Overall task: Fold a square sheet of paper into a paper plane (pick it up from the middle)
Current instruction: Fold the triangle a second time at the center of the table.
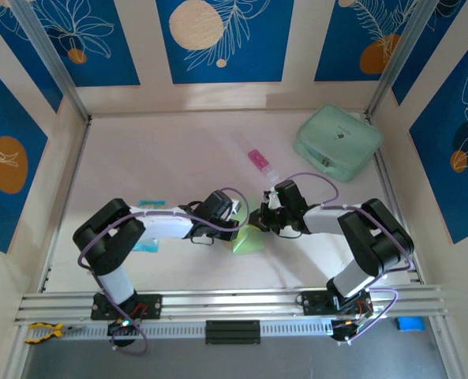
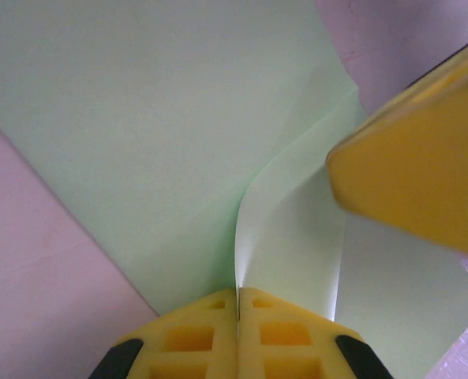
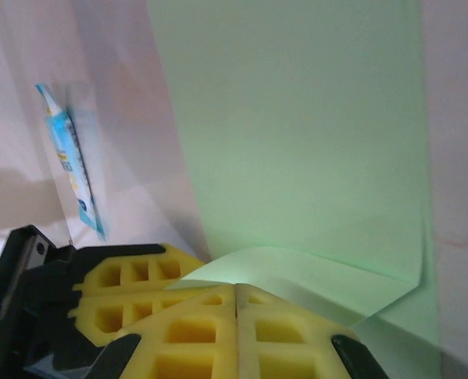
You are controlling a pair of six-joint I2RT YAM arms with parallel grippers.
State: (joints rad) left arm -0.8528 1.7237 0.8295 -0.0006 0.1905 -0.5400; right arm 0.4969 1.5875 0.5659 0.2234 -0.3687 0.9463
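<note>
Blue leaf-patterned wall panels (image 1: 257, 63) surround a pale pinkish table (image 1: 162, 150).

Bright, even overhead light is recorded across the surface (image 1: 178, 158), only faint soft shadows are cast, and close foreground is rendered blurred in both wrist views.

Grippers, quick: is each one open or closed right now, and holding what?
Left gripper: closed, pinching the square sheet of paper.
Right gripper: closed, pinching the same sheet at its folded-over edge.
</note>
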